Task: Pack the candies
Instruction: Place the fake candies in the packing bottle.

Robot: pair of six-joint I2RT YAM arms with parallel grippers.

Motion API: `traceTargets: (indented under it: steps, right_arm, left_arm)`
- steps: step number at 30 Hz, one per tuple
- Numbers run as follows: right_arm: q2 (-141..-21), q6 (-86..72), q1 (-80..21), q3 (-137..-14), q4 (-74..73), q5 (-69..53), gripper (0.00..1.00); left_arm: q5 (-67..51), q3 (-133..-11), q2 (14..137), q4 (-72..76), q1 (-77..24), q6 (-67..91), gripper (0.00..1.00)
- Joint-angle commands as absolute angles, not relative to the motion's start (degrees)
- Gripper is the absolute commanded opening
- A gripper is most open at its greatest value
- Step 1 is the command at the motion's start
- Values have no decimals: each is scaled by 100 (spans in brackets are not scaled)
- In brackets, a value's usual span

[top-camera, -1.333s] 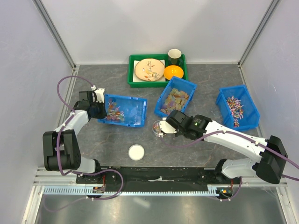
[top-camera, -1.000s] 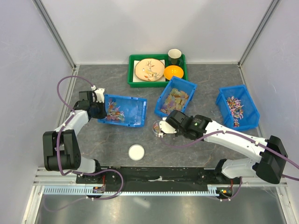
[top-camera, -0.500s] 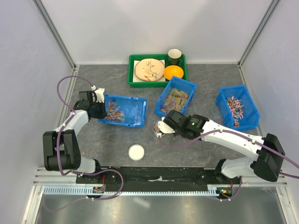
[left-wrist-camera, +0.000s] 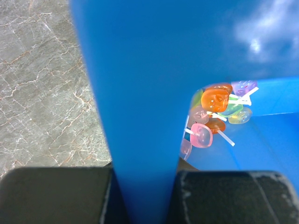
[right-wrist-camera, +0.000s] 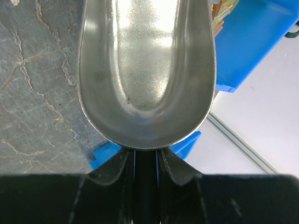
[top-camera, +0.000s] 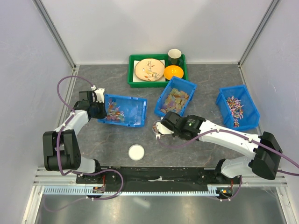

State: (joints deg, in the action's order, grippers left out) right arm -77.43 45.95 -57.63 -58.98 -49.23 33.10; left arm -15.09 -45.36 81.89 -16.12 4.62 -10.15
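Note:
The candies (top-camera: 113, 112), bright lollipop-like sweets, lie at the left end of a blue bin (top-camera: 133, 112); the left wrist view shows them (left-wrist-camera: 215, 116) past the bin's wall (left-wrist-camera: 140, 93). My left gripper (top-camera: 96, 110) (left-wrist-camera: 142, 186) is shut on that left wall. My right gripper (top-camera: 164, 127) (right-wrist-camera: 146, 158) is shut on the handle of a metal scoop (right-wrist-camera: 147, 70), whose bowl is empty and hangs over the table just left of centre. A small clear round container (top-camera: 156, 130) sits under the scoop, mostly hidden.
A white round lid (top-camera: 136, 151) lies near the front. A middle blue bin (top-camera: 187, 100) holds pastel packets, and a right blue bin (top-camera: 252, 112) holds tiny sweets. At the back, a green tray (top-camera: 157, 83) carries a plate, an orange bowl and a cup.
My right arm has shifted a little to the left with the scoop. The left arm and its bin have not moved.

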Motion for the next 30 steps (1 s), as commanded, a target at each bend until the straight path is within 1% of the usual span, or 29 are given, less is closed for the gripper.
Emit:
traceTargets:
  steps: [1,13,20,25,30]
  right_arm:
    - [-7717,4623,-5801,-6126,-4825,3656,0]
    - [-7594,4693,-5801,-6135,-4843,3885,0]
    - [-7585,4667,-5801,-6152,-4799,3806,0]
    - [-7567,4606,-5801,-6214,-4755,3648,0]
    - [-7559,4509,-5801,-6556,-4606,3147,0]
  left_arm:
    - [-1362,-4526,8314,-1485,483,-1055,1]
    - [-1362,-4518,8323,-1485,475,-1063,1]
    - [-1362,-4535,8350,-1477,483,-1055,1]
    - [-1371,-4535,8350,-1485,475,-1046,2]
    - [-1450,-4509,8323,-1485,483,-1063,2]
